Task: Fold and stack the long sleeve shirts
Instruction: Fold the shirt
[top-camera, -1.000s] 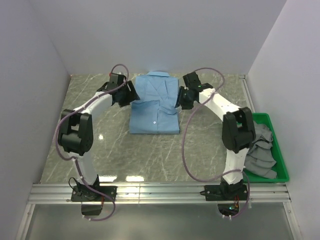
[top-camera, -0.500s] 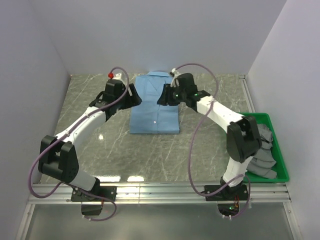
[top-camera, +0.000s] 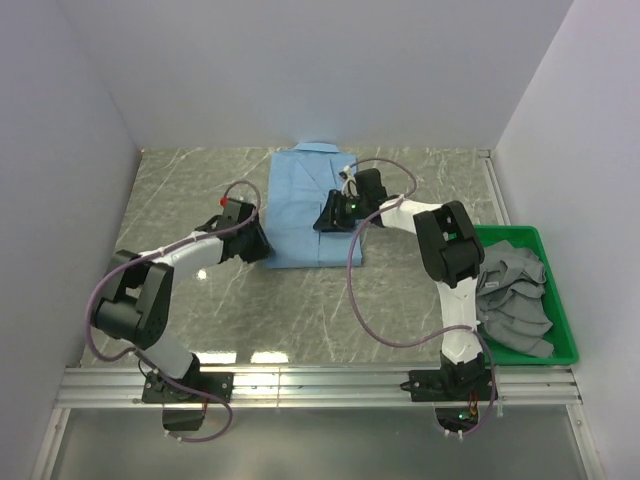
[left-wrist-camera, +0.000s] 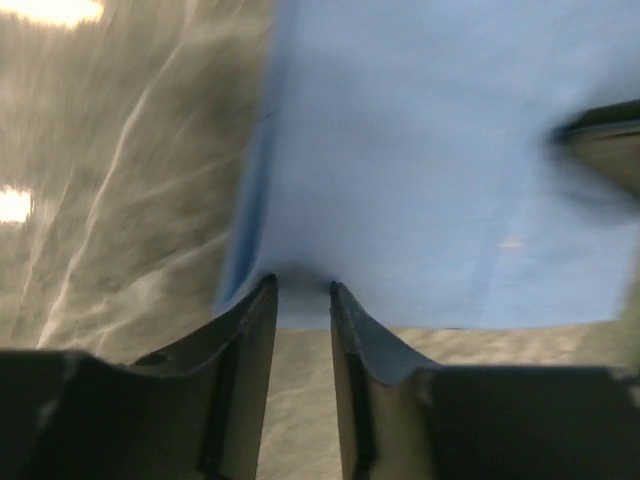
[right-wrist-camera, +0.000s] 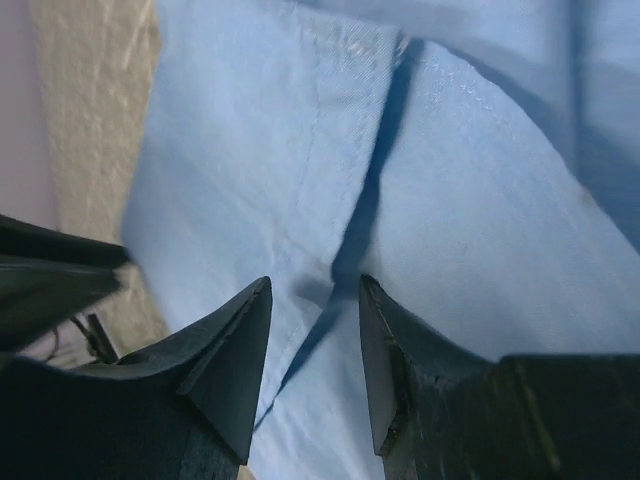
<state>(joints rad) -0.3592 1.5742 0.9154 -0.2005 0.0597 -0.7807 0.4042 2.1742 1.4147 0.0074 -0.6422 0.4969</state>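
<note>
Marble table (top-camera: 180, 190); both jaws slightly parted over the blue shirt (top-camera: 300, 200); grey cloths fill the green tray (top-camera: 560, 310).

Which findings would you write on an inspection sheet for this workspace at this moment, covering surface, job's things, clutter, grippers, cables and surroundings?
Surface: grey marbled table, bare around the shirt.
Job's things: light blue shirt, folded, flat at the table's far middle; grey garments heaped in the green tray at the right.
Clutter: nothing seen.
Grippers: left gripper at the shirt's near left corner, fingers narrowly apart with cloth between the tips; right gripper over the shirt's right part, fingers narrowly apart around a fold.
Cables: a loose pinkish cable loops beside each arm, above the table.
Surroundings: plain white walls; metal rail at the near edge.
</note>
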